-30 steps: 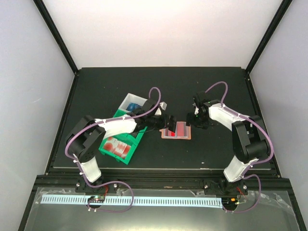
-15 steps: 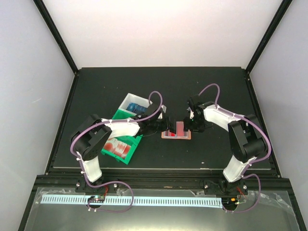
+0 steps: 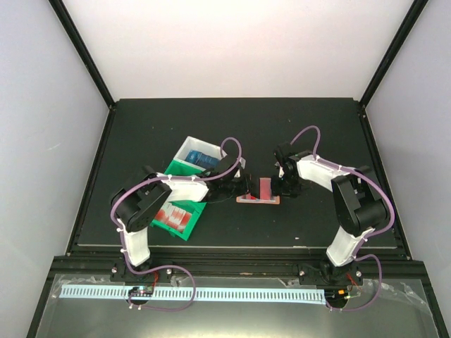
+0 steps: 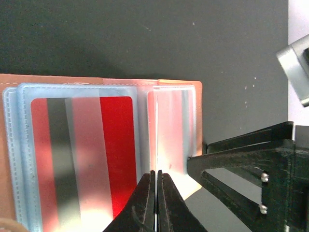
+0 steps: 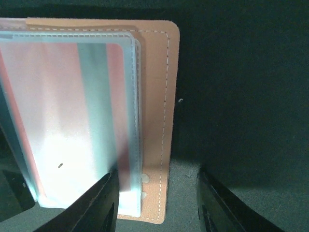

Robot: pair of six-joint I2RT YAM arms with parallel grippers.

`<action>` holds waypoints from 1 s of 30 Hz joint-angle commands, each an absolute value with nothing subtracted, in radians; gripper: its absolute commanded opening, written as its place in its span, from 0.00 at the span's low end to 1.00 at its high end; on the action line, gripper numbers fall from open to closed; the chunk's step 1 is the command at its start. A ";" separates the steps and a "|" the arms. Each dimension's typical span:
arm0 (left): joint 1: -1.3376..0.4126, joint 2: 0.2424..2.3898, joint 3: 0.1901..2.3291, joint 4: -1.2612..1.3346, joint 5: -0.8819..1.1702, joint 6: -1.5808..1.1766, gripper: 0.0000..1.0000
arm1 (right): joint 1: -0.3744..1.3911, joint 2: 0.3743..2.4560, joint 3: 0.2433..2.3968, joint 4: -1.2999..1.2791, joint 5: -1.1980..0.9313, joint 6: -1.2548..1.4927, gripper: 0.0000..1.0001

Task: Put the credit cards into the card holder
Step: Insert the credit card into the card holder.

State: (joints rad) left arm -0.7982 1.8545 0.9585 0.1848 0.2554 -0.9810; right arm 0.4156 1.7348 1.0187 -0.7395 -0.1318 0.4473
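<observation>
Left tool (image 4: 155,175) clenched over the open card holder (image 4: 169,125); right tool (image 5: 155,178), jaws parted, straddles its leather edge.

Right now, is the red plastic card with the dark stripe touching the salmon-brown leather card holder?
Touching. Left wrist view: the red card sits inside the card holder's pale blue sleeve.

In the left wrist view the card holder (image 4: 58,79) runs off the left and bottom edges, cutting the red card (image 4: 116,145) short; in the right wrist view a frosted sleeve (image 5: 72,121) blurs the card beneath; from above, the green bin (image 3: 190,234) holds things too small to name.
</observation>
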 commanded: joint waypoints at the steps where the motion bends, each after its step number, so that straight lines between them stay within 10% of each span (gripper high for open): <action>1: -0.804 1.887 0.955 0.236 0.228 -0.993 0.01 | 0.422 1.765 1.012 -0.733 -0.126 0.459 0.45; 30: -0.831 1.937 0.887 0.320 0.257 -1.194 0.02 | 0.422 1.776 0.981 -0.703 -0.132 0.470 0.45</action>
State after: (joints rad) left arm -0.8143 1.9465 0.9321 0.3435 0.2577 -1.1259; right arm 0.4156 1.7363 1.0168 -0.7357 -0.1318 0.4587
